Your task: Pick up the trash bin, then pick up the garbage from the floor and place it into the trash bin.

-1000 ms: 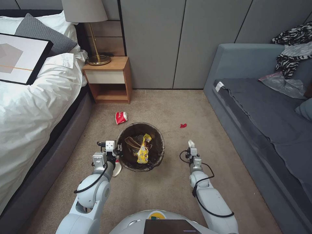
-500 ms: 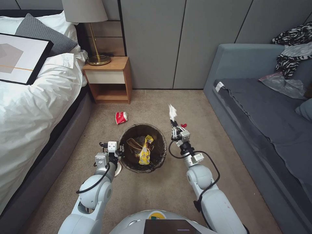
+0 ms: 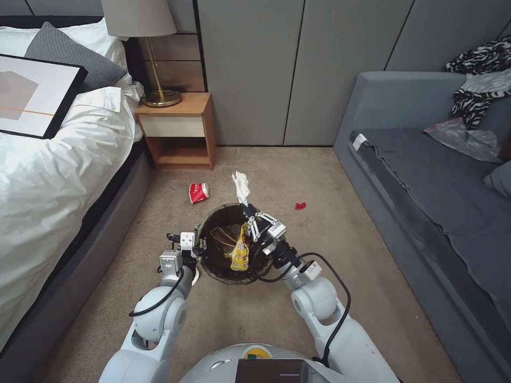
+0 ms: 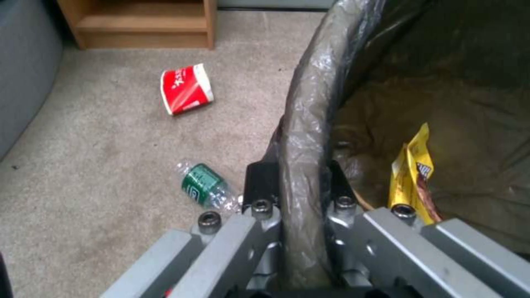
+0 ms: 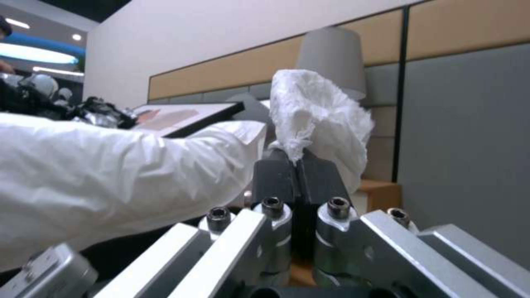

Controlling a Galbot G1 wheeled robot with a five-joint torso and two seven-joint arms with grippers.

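Note:
The trash bin (image 3: 230,279), lined with a dark bag, is held off to my front with my left gripper (image 3: 197,246) shut on its near-left rim (image 4: 309,103). Inside it lie a yellow wrapper (image 3: 240,254) and brown paper. My right gripper (image 3: 247,207) is over the bin's far side, shut on a white tissue (image 3: 240,186) that sticks up from its fingertips (image 5: 279,165). More garbage is on the carpet: a red cup (image 3: 198,192), a small red scrap (image 3: 301,206), and a green-labelled bottle (image 4: 205,188) beside the bin.
A bed with white covers (image 3: 48,175) borders the left and a grey sofa (image 3: 442,197) the right. A wooden nightstand (image 3: 178,130) with a lamp stands against the back wall. Open carpet lies between them.
My right arm has swung up and to the left with the tissue, from the floor right of the bin to above the bin. The left arm and bin barely shifted.

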